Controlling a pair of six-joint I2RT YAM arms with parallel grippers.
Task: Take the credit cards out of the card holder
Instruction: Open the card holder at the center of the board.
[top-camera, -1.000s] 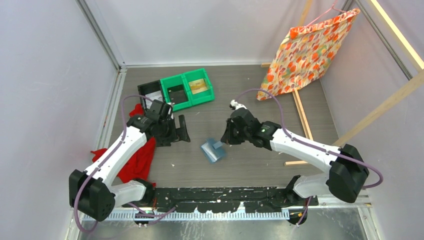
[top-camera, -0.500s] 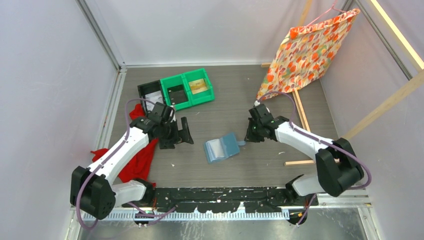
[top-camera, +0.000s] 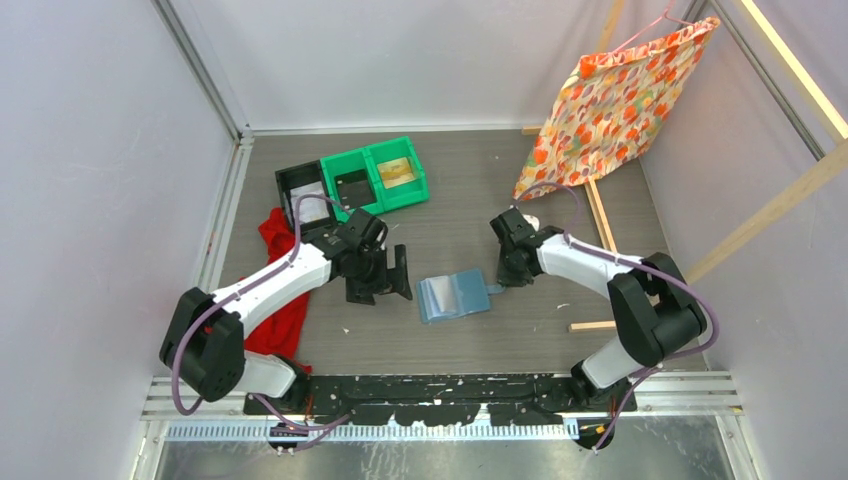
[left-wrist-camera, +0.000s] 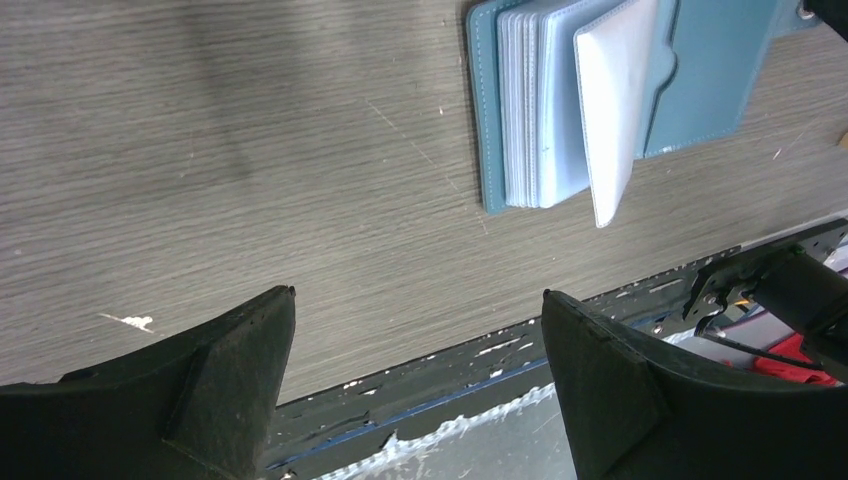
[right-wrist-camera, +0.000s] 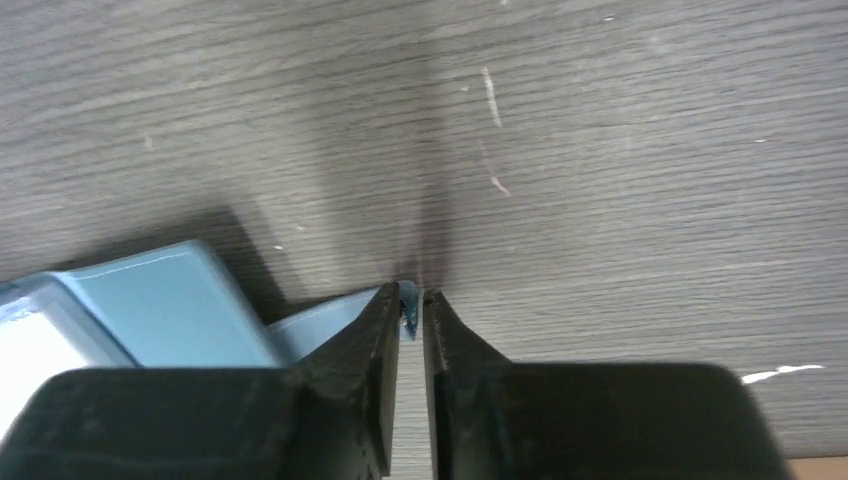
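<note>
Left claw (top-camera: 392, 283) moved nearer, spread wide, right claw (right-wrist-camera: 410, 312) pinching smooth blue card holder (top-camera: 455, 295) tab, clear sleeves fanned.

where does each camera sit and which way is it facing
Top external: above and behind the bases, looking down at the table; both arms show.
Left wrist: faces down at the open light-blue bifold card holder; spread left gripper fingers show.
Right wrist: faces down; right gripper pinches the holder's tab.
All views share the holder.

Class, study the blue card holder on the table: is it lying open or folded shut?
Open. The card holder lies spread flat, its clear sleeves fanned out, while the right gripper pinches its strap tab.
</note>
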